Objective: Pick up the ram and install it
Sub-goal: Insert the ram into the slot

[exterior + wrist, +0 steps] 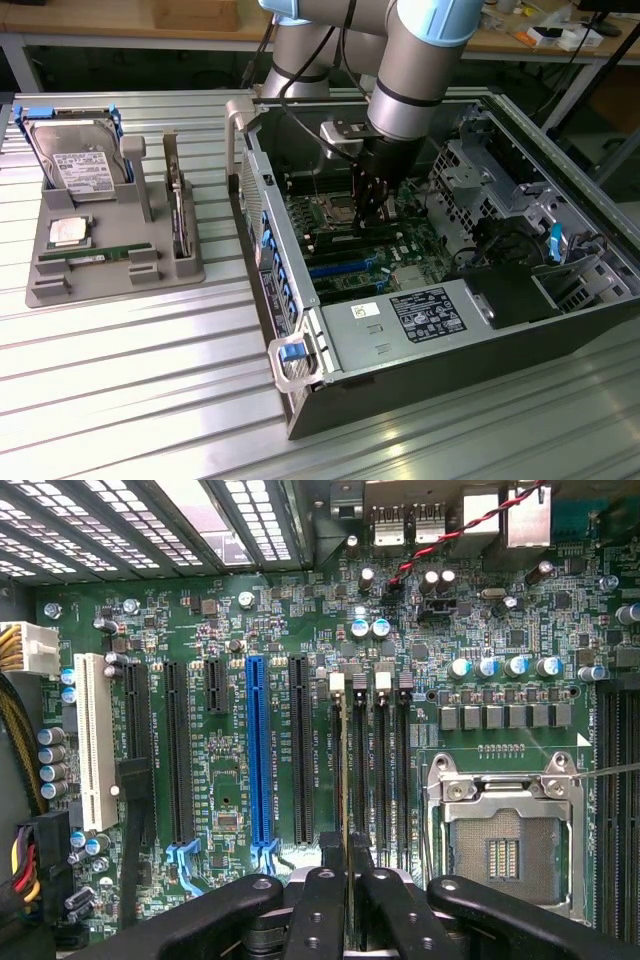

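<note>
The ram [348,780] sits edge-on, pinched in the gripper [349,870], whose black fingers [318,900] are nearly closed on it, right over the DIMM slots [383,770] next to the CPU socket [505,845]. The arm [420,70] reaches straight down into the open PC case [430,350]. Another green stick [95,257] lies in the grey tray [110,285]. The label writing is too small to read.

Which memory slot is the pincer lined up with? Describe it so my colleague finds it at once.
Inside the open computer case, find the motherboard's processor socket. Between it and the expansion slots run four black memory slots; the pincer holds the ram over the end slot farthest from the socket, white-latched, against the black expansion slot.
</note>
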You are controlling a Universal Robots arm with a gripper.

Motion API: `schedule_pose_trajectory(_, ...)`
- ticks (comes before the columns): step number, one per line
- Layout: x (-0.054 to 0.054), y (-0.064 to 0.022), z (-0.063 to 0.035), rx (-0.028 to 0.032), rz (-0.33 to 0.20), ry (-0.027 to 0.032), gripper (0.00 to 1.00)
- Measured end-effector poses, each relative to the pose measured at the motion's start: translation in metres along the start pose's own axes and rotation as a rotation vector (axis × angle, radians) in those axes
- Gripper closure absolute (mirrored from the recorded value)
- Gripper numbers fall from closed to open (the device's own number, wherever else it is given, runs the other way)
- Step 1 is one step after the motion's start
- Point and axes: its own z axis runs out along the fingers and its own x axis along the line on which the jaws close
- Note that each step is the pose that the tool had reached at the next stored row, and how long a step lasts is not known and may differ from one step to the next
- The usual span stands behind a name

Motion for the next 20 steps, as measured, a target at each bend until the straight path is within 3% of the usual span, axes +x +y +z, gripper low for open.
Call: schedule_pose_trajectory(20,0.0,0.0014,0.0001,0.0024,-0.018,0.0005,0.87)
